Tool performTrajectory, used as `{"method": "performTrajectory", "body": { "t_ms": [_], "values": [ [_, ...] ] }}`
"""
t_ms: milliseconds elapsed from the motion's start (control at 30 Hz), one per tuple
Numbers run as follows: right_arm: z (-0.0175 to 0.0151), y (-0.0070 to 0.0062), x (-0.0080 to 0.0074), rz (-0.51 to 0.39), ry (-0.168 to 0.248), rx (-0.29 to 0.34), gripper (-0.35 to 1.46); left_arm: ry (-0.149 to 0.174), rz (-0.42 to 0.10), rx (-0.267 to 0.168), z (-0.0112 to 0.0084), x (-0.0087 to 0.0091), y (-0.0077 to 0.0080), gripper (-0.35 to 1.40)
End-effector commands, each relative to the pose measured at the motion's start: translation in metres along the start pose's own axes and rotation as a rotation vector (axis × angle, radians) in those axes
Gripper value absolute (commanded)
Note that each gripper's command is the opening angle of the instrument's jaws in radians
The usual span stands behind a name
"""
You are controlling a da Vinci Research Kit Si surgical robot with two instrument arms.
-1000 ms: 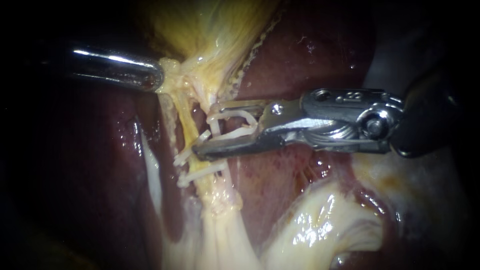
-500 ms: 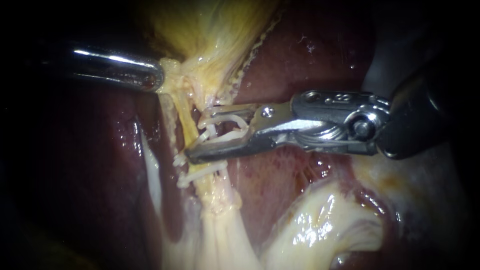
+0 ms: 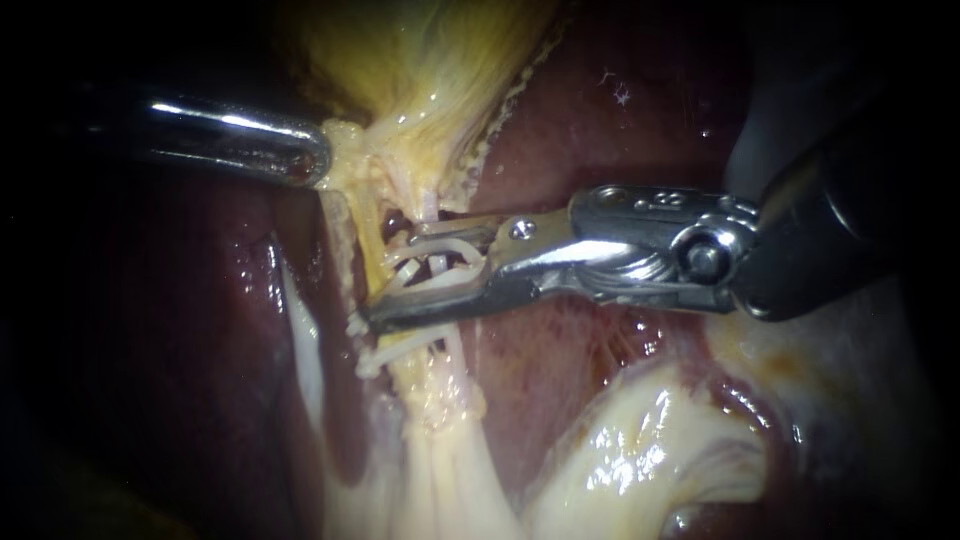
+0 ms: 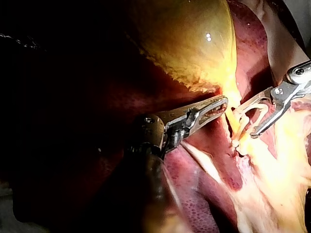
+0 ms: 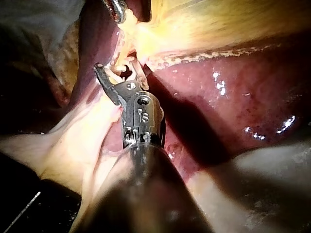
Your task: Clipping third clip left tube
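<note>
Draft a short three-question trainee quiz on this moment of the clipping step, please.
1. True or false: the right instrument carries a white clip at the tube.
2. The tip of the left instrument rests against: A, yellowish tissue at the narrow end of the gallbladder; B, the right instrument; C, the clip.
3. Fill in: the dark red organ around the working area is the ___.

Key: 1 true; 2 A; 3 liver.
</note>
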Motion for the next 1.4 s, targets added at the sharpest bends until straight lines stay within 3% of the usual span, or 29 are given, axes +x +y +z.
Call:
{"method": "performTrajectory", "body": {
  "t_ms": [33, 467, 633, 833, 1133, 1400],
  "values": [
    [0.0000, 0.0002, 0.0000, 0.000, 0.000, 0.000, 0.45, 0.000, 0.000, 0.001, 0.0000, 0.0000, 0.0000, -0.35],
    [-0.0002, 0.0030, -0.0004, 0.004, 0.005, 0.002, 0.46, 0.000, 0.000, 0.000, 0.0001, 0.0000, 0.0000, -0.35],
    [0.0003, 0.0039, -0.0002, 0.002, 0.043, 0.027, 0.47, 0.000, 0.001, 0.002, 0.0003, 0.0001, 0.0000, -0.35],
    [0.0013, 0.0040, 0.0003, -0.001, 0.071, 0.061, 0.47, 0.000, 0.001, 0.001, 0.0005, 0.0000, 0.0001, -0.35],
    [0.0033, 0.0041, 0.0007, -0.006, 0.129, 0.157, 0.45, 0.000, 0.001, 0.000, 0.0006, 0.0000, 0.0001, -0.35],
    [0.0041, 0.0036, 0.0014, 0.010, 0.236, 0.345, 0.44, 0.000, 0.001, 0.001, 0.0006, 0.0001, 0.0001, -0.35]
  ]
}}
